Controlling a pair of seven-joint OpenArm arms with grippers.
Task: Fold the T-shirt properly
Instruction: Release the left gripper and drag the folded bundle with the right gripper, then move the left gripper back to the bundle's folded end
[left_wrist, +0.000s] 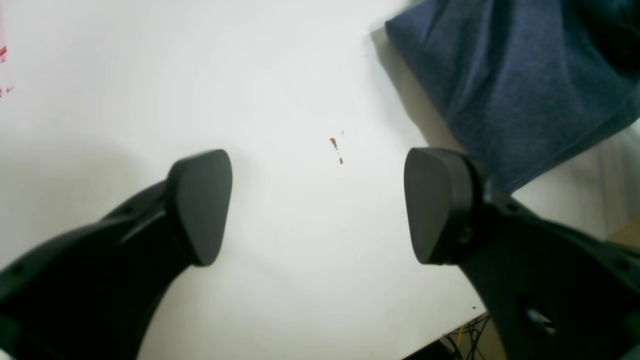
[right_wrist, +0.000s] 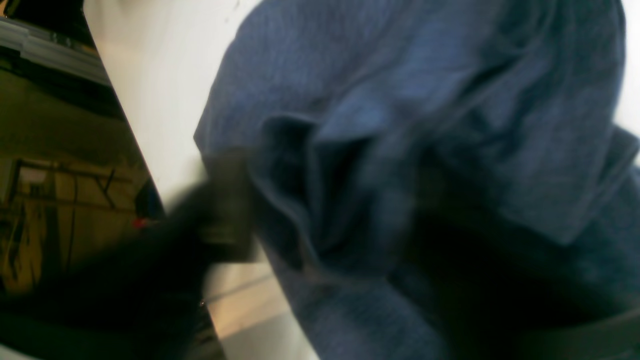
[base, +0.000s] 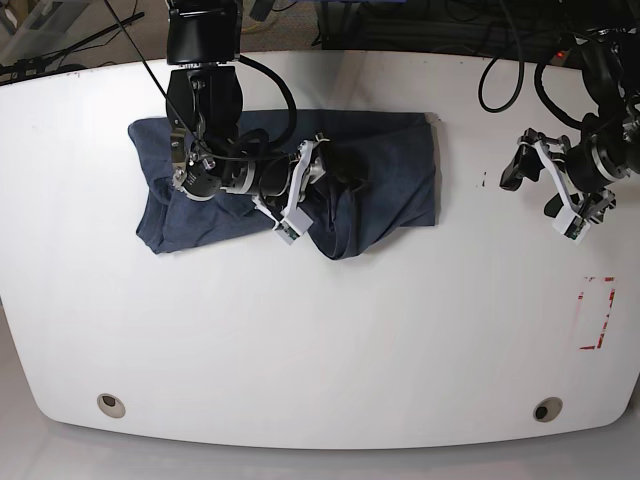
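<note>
The T-shirt (base: 400, 170) lies crumpled on the white table (base: 320, 340), left of centre at the back, its navy cloth bunched into folds. My right gripper (base: 305, 185) is over the middle of it. In the right wrist view, which is blurred, a raised fold of the T-shirt (right_wrist: 400, 75) sits between the dark fingers (right_wrist: 220, 210) of the right gripper (right_wrist: 340, 230); whether they pinch it I cannot tell. My left gripper (left_wrist: 317, 205) hovers open over bare table, empty, with a corner of the T-shirt (left_wrist: 525, 75) beyond its right finger. It shows at the table's right (base: 548, 198), apart from the cloth.
A red tape rectangle (base: 597, 312) marks the table at the right. Two round holes (base: 111, 404) (base: 545, 409) sit near the front edge. Small brown specks (left_wrist: 334, 143) lie ahead of the left gripper. Cables (left_wrist: 465, 337) hang past the table edge.
</note>
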